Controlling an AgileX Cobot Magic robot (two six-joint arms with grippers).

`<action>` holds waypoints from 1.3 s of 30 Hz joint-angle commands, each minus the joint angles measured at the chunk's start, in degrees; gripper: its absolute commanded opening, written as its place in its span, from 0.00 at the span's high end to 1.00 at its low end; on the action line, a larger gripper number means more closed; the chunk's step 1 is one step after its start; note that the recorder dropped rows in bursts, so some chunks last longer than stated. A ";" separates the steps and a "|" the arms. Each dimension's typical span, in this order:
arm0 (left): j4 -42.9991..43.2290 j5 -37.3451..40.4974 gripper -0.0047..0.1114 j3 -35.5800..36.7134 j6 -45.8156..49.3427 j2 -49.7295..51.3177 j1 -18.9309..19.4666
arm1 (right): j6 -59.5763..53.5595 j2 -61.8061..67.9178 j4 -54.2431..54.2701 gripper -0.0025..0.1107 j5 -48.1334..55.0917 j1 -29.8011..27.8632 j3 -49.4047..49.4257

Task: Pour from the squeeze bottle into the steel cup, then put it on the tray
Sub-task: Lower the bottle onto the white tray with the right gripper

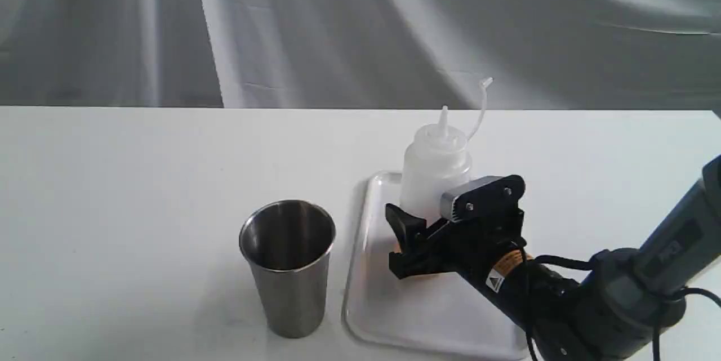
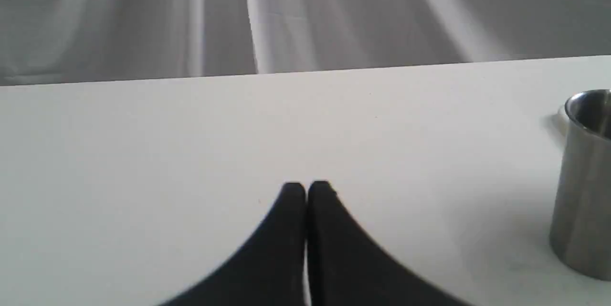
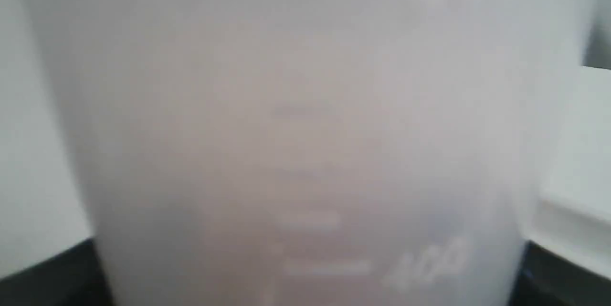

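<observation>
The bottle [image 1: 436,175] stands upright on the tray [image 1: 394,316], just right of the cup [image 1: 287,265]. The right gripper [image 1: 428,231] brackets the bottle's lower body closely – gripping or merely flanking, I cannot tell. The left gripper [image 2: 307,189] is clenched shut, empty – well above the table [image 2: 191,143].

The right gripper [image 1: 406,240] is matte black, with angular black fingers [image 1: 401,224]. A brushed grey metal plate [image 1: 481,196] caps its body, fastened by two silver screws [image 1: 468,207]. Just below the plate, a yellow-orange label [image 1: 507,264] wraps the wrist, next to a white tag [image 1: 494,281] bearing a black warning triangle. Further below the plate, black cables [image 1: 555,262] run to a grey arm link [image 1: 670,248] with a dark recessed panel. The left gripper [image 2: 306,190] is smooth black, its fingers [image 2: 286,220] tapering to rounded tips.
</observation>
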 commanded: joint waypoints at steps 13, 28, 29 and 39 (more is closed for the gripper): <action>-0.06 -0.43 0.96 0.25 -0.36 -0.15 0.09 | 0.33 -0.34 -0.51 0.98 -2.00 0.05 -0.27; -0.06 -0.43 0.96 0.25 -0.23 -0.15 0.09 | 0.37 -0.34 -0.38 0.23 -2.00 0.05 0.72; -0.06 -0.43 0.96 0.25 -0.23 -0.15 0.09 | 0.37 -0.34 -0.38 0.19 -2.00 0.05 0.72; -0.06 -0.43 0.96 0.25 -0.34 -0.15 0.09 | 0.37 -0.34 -0.60 0.05 -2.00 0.05 0.72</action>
